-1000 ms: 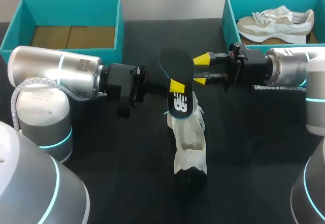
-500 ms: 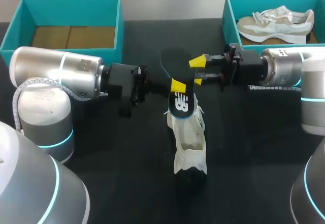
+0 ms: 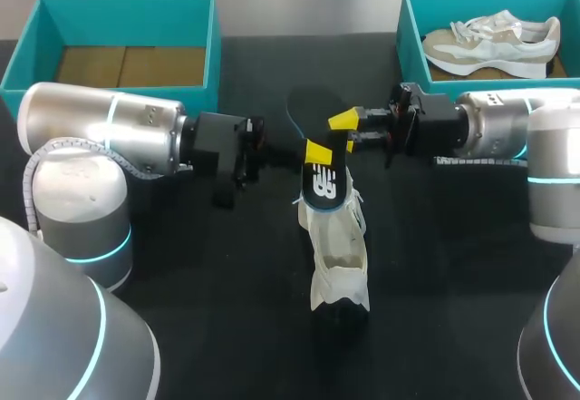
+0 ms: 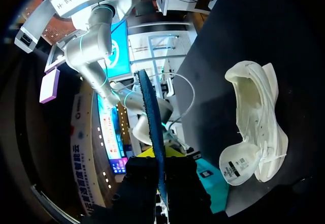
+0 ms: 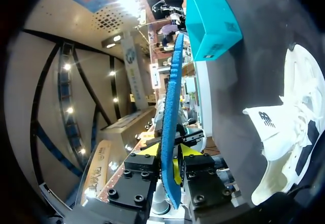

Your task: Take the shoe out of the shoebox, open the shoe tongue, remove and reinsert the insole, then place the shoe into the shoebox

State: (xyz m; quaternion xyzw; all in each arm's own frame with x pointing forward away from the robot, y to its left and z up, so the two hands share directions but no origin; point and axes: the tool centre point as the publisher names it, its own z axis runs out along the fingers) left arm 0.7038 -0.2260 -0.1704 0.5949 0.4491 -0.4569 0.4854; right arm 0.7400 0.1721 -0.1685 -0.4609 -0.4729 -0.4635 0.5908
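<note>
As left fingers (image 3: 315,153) pinch insole (image 3: 311,110) upright, right arm (image 3: 494,126) level alongside

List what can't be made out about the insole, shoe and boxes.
Faces of the insole: both wrist views show only its edge.
Front of the shoe: in the head view, behind the insole and the left tool.
Whether the right tool grips the insole: overlapped in the head view, edge-on in its wrist view.
Right side of the right box: cut off by the head view's edge.

Gripper (image 4: 160,164) clamped on edge-on insole (image 4: 152,127), white shoe (image 4: 256,127) beside, black table (image 4: 244,31)
</note>
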